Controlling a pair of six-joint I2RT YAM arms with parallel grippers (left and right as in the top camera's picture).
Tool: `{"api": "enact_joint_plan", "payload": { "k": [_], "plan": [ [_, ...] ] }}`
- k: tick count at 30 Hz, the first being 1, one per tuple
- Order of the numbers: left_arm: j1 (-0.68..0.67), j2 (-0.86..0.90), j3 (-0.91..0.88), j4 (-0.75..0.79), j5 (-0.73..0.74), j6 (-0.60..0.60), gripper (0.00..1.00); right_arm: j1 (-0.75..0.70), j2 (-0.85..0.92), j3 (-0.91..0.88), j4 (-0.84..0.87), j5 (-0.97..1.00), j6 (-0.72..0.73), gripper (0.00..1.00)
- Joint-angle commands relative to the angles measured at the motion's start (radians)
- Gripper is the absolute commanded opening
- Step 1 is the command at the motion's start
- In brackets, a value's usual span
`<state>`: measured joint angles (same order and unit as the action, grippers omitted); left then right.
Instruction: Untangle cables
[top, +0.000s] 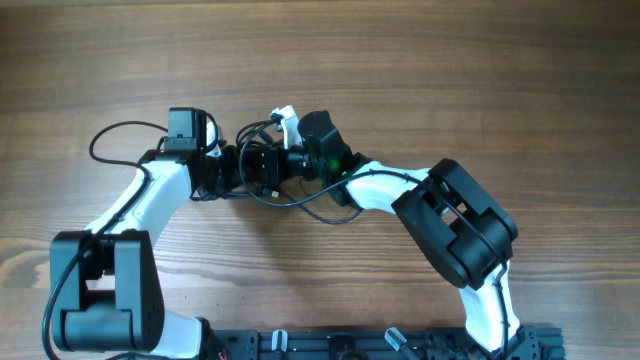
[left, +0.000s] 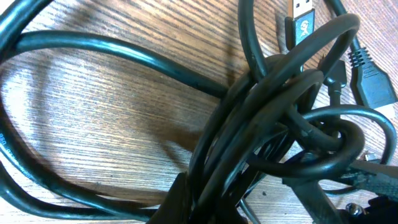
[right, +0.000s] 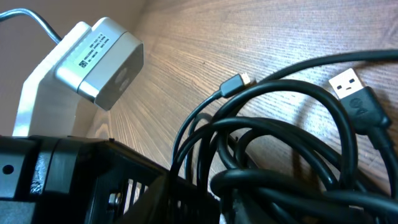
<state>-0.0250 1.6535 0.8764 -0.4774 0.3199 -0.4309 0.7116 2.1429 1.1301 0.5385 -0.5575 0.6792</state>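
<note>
**Cables (left: 261, 112) knotted in my clenched left pincer (top: 243, 170)**

Cables fill my left wrist view. Several black cords cross one another in a tight knot, and the strands run together down into my left pincer, which is clenched on them. One long loop swings out to the left over the wooden desk (left: 93, 118) and curves back to the knot. Above the knot lies a USB plug. Just beside it, to the right, is a black moulded connector (left: 373, 78).

From overhead, the bundle sits near the middle of the desk, between my two pincers, which face each other. My right pincer (top: 285, 160) is close against the bundle from the far side. Its tips are hidden in every view, so I cannot tell whether it is grasping a strand or released.

My right wrist view shows looped cords lying on the desk. A flat USB plug (right: 348, 84) lies at the right, and a small slim plug (right: 237, 81) lies apart from it on bare wood. At upper left stands the grey camera housing (right: 102, 59) on my left wrist.
</note>
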Motion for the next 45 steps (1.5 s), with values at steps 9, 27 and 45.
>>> {"api": "enact_joint_plan", "payload": {
  "k": [9, 27, 45],
  "plan": [
    [-0.004, 0.019, -0.022, -0.004, 0.002, 0.005, 0.04, 0.0, 0.011, 0.007, -0.028, 0.021, -0.021, 0.4],
    [-0.004, 0.019, -0.022, -0.005, 0.002, 0.005, 0.04, 0.008, 0.011, 0.007, -0.009, 0.225, -0.023, 0.26],
    [-0.004, 0.019, -0.022, -0.004, 0.002, 0.005, 0.04, 0.016, 0.012, 0.007, -0.041, 0.354, -0.023, 0.08]
  ]
}}
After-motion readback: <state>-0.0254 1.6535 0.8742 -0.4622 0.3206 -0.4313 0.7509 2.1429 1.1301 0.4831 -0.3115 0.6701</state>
